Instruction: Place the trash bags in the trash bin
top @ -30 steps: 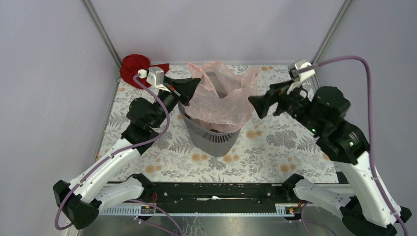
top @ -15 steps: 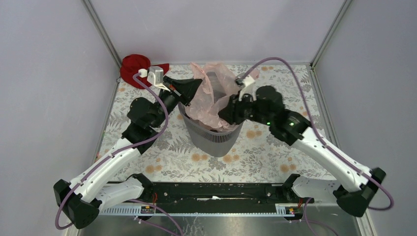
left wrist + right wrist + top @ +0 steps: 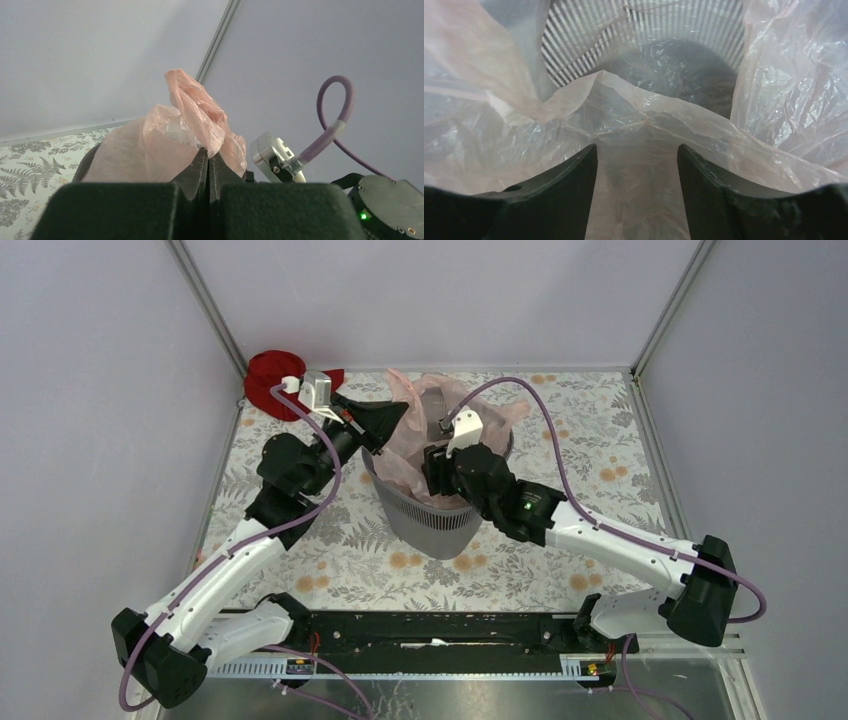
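The dark grey mesh trash bin (image 3: 432, 522) stands mid-table. The pale pink trash bag (image 3: 408, 438) is draped over its rim and hangs partly inside. My left gripper (image 3: 401, 412) is at the bin's left rim, shut on a bunched edge of the bag (image 3: 172, 132), with the jaws pressed together (image 3: 208, 153). My right gripper (image 3: 433, 474) reaches down into the bin's mouth from the right. In the right wrist view it is open (image 3: 637, 150), with wrinkled bag film (image 3: 649, 125) in front of the tips and the slotted bin wall (image 3: 649, 20) behind it.
A red cloth (image 3: 272, 374) lies in the back left corner. The floral table cover (image 3: 590, 520) spreads around the bin, between grey walls at the back and both sides. The right wrist's camera housing (image 3: 274, 155) shows close beside the bag in the left wrist view.
My right arm swung left from beside the bin and dipped its open gripper into the bin's mouth, and the bag's right side went down with it. My left gripper held its place.
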